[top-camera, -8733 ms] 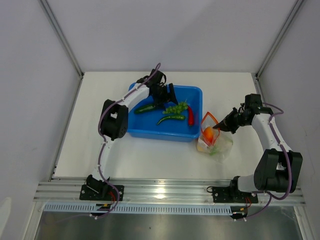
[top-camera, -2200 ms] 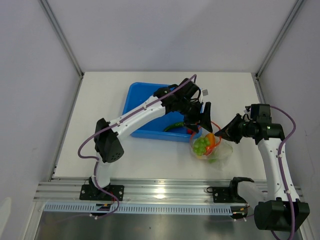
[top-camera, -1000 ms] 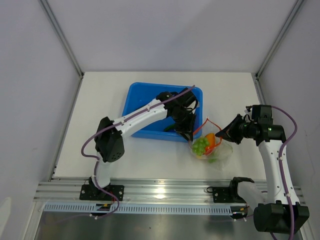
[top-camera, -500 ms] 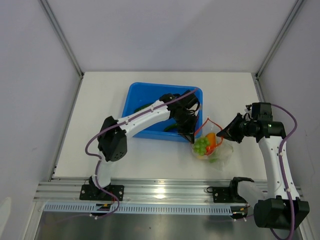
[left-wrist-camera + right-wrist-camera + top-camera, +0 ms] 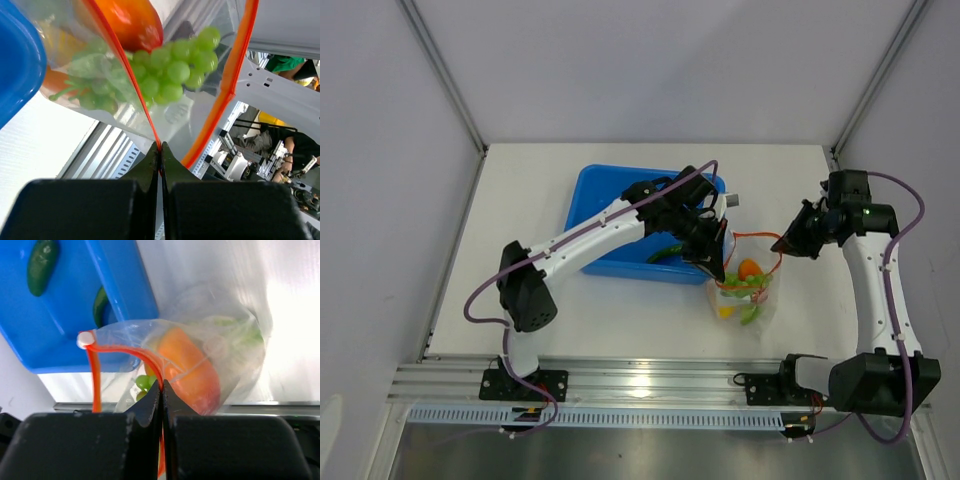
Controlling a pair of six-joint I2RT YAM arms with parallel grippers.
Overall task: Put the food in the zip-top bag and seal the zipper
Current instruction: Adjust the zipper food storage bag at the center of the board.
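The clear zip-top bag [image 5: 748, 292] hangs between both grippers, its orange-red zipper [image 5: 756, 236] spread open. My left gripper [image 5: 721, 263] is shut on the strip's left side [image 5: 159, 145]. On the strip's right side [image 5: 161, 384] my right gripper [image 5: 788, 243] is shut. Inside the bag lie a green grape bunch [image 5: 175, 75], an orange fruit [image 5: 190, 371] and a yellow-orange piece [image 5: 725, 311]. A dark green cucumber [image 5: 41, 264] and another green piece [image 5: 101, 305] lie in the blue tub [image 5: 610, 195]. A white slider [image 5: 85, 340] sits at one end of the zipper.
The blue tub stands just left of the bag, with the left arm stretched across it. White walls enclose the table on three sides. An aluminium rail [image 5: 650, 385] carrying the arm bases runs along the near edge.
My left gripper has shut on the zipper's left side. Both grippers have risen, lifting the bag and stretching its mouth wide. The right gripper has moved slightly to the right.
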